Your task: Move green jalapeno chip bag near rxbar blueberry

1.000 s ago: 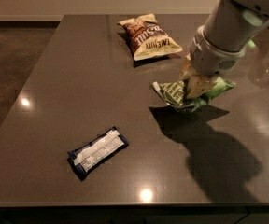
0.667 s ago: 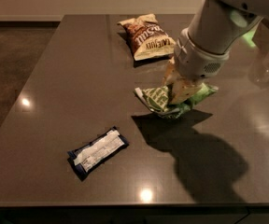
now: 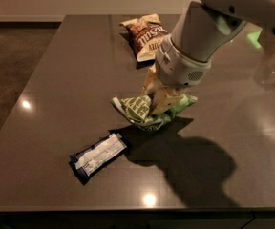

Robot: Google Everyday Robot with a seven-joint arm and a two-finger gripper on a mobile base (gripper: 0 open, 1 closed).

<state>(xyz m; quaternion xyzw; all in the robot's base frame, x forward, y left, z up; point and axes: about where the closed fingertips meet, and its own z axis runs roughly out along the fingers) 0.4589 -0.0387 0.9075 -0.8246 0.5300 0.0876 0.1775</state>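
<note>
Gripper (image 3: 159,97), opening on the green jalapeno chip bag (image 3: 135,109) just beyond the rxbar blueberry (image 3: 98,154); release it high and your crinkly bag may slide away.

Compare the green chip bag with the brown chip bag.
The crinkly light-green chip bag is crumpled, being released by the gripper at mid-table; the brown-and-cream chip bag lies flat, untouched, near the far edge. The green bag is close to the navy bar wrapper; the brown one is far from it. Both are printed snack bags.
</note>
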